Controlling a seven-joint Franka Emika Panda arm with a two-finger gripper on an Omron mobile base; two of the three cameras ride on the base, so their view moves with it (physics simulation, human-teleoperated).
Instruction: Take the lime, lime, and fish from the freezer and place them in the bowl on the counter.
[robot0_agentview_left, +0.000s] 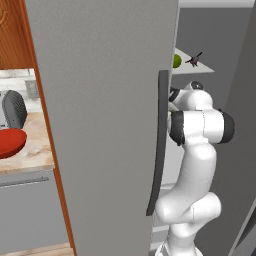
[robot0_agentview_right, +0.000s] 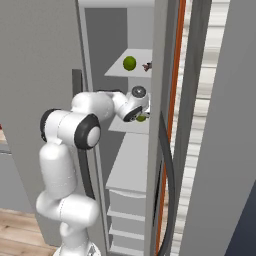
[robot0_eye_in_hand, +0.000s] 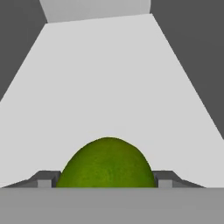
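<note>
- My left base cam sits behind me, off to my left, looking forward and down. The freezer door fills most of it up close, with the counter and red bowl at the left edge.
- Right base cam is behind me on the other side, facing into the open freezer past my arm, and from there you get the shelves stacked top to bottom.
- Both base cams share the upper shelf with a lime and the fish (and my arm, obviously).
- Hand cam looks straight along my gripper, really close, down a lower shelf toward the back wall, with the other lime right up against the lens.
</note>
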